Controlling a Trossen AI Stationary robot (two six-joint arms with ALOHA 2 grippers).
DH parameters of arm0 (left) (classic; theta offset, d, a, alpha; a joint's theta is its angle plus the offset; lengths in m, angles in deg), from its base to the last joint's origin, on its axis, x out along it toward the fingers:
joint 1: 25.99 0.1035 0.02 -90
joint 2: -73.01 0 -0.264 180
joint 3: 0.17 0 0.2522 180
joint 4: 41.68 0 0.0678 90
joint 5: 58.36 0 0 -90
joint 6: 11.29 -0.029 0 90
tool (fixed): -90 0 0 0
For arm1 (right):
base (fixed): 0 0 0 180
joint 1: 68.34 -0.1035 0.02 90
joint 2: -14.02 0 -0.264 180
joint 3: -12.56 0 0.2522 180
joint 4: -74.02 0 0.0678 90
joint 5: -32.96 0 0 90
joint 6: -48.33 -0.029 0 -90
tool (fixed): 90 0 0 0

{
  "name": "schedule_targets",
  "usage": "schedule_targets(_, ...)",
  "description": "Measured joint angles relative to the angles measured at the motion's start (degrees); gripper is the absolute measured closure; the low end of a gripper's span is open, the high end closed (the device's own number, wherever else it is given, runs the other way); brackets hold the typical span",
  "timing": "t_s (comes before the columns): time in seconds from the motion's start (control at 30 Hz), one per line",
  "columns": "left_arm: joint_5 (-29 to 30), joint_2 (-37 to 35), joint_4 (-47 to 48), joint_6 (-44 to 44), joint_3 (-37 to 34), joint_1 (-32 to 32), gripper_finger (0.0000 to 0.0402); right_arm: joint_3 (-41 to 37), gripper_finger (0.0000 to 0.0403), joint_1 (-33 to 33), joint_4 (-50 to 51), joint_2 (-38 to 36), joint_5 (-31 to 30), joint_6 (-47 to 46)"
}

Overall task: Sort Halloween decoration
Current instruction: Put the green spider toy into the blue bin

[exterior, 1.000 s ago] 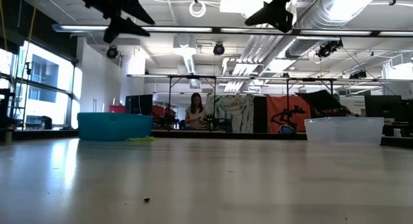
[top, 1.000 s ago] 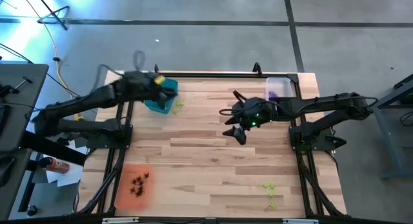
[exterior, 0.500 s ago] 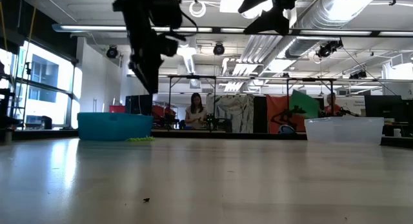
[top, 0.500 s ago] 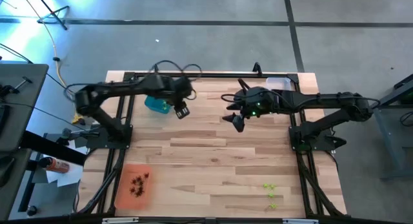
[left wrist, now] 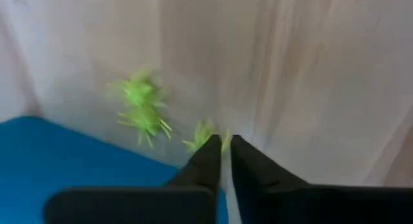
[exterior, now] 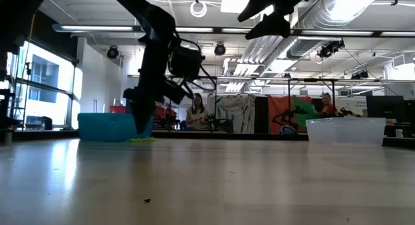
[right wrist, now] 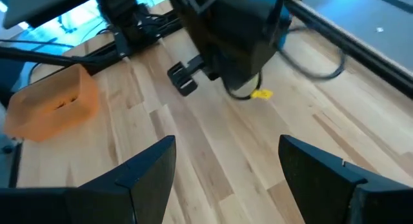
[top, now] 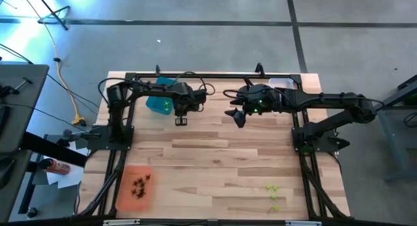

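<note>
Sorting is well along but not finished, as I judge it. Dark trinkets [top: 139, 185] lie in the orange tray [top: 126, 197] at the lower left of the high view, and purple ones seem to sit in the clear tray [top: 281, 84] at upper right, though I cannot be sure. Green trinkets [left wrist: 141, 104] lie on the worktop [top: 215, 161] just beside the teal tray [top: 156, 105], and at least three more green ones [top: 272, 188] wait at lower right. My left tool [left wrist: 222, 145] hangs near the teal tray, left of centre, fingers nearly together; in the wrist view a green scrap [left wrist: 203, 133] shows at their tips, but whether it is pinched I cannot tell. My right tool [right wrist: 226, 166] stands wide and empty, top centre. I can read no labels or writing.
</note>
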Motion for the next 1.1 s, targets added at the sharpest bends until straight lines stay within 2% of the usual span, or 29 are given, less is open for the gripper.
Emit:
schedule_targets(0.1,0.76,2.21,2.85,-2.70,0.35,-0.23,0.0391,0.00,0.0134,-0.02,0.00,0.02,-0.58,-0.03)
schedule_targets(0.27,5.40,4.46,3.10,-5.88,0.42,-0.37,0.0399,0.00,0.0134,-0.02,-0.28,0.04,-0.62,0.31)
schedule_targets(0.63,5.96,4.53,0.97,-9.14,-0.47,0.16,0.0401,0.00,0.0134,-0.02,-0.44,0.07,-0.64,-0.69)
schedule_targets(0.87,-0.36,4.28,-1.28,-6.38,0.02,-2.21,0.0401,0.00,0.0134,0.07,-0.43,0.09,-0.85,-0.30)
schedule_targets(1.1,-7.01,4.22,-10.10,-1.48,1.68,-7.44,0.0401,0.00,0.0134,0.13,-0.44,0.09,-3.19,1.55)
